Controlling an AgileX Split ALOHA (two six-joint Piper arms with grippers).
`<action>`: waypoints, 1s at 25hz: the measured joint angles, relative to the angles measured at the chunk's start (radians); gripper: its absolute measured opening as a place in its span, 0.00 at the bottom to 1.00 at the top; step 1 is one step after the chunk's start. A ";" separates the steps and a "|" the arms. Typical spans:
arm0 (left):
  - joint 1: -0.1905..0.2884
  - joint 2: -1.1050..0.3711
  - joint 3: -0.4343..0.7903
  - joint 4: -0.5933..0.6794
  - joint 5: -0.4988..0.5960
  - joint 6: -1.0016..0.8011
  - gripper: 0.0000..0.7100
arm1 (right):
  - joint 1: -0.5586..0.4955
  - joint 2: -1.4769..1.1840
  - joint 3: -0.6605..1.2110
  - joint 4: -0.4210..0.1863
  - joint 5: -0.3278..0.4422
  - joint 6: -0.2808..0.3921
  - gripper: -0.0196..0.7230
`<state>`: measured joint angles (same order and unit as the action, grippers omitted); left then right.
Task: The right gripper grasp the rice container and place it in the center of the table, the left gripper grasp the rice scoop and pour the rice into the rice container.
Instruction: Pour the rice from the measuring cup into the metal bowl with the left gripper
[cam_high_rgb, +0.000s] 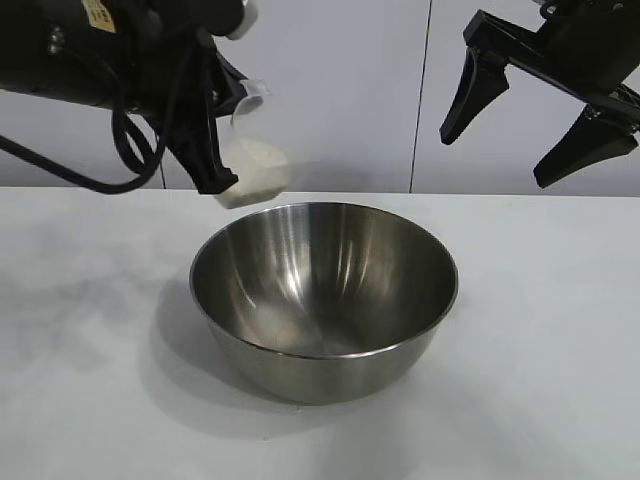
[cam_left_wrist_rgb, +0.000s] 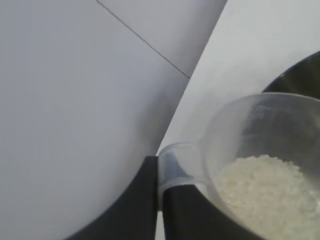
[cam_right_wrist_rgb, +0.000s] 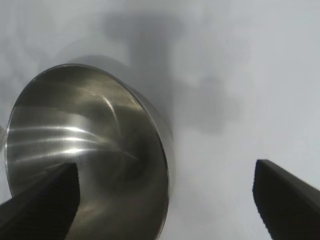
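1. Rice scoop (cam_high_rgb: 252, 170) hangs tilted above the far left rim of the rice container (cam_high_rgb: 325, 295), pinched by its tab in the left gripper (cam_high_rgb: 215, 150), whose fingers are clamped tight.
2. You want the lip well over the rim before tipping further; the rice (cam_left_wrist_rgb: 267, 192) sits heaped low in the cup.
3. Roll your wrist slowly so grains fall inside, not on the table (cam_high_rgb: 80, 330).
4. Your right gripper (cam_high_rgb: 535, 115) hovers spread wide and empty, clear of the bowl; leave it there.
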<state>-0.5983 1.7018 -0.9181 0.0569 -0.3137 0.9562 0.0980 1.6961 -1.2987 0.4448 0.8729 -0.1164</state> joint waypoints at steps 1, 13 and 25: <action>-0.004 0.014 -0.003 0.015 0.000 0.034 0.01 | 0.000 0.000 0.000 0.000 0.000 0.000 0.90; -0.012 0.054 -0.004 0.284 -0.114 0.388 0.01 | 0.000 0.000 0.000 -0.006 0.000 -0.008 0.90; -0.012 0.085 -0.019 0.503 -0.187 0.462 0.01 | 0.000 0.000 0.000 -0.007 -0.004 -0.063 0.90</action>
<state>-0.6102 1.7870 -0.9368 0.5601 -0.5008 1.4182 0.0980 1.6961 -1.2987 0.4373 0.8684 -0.1796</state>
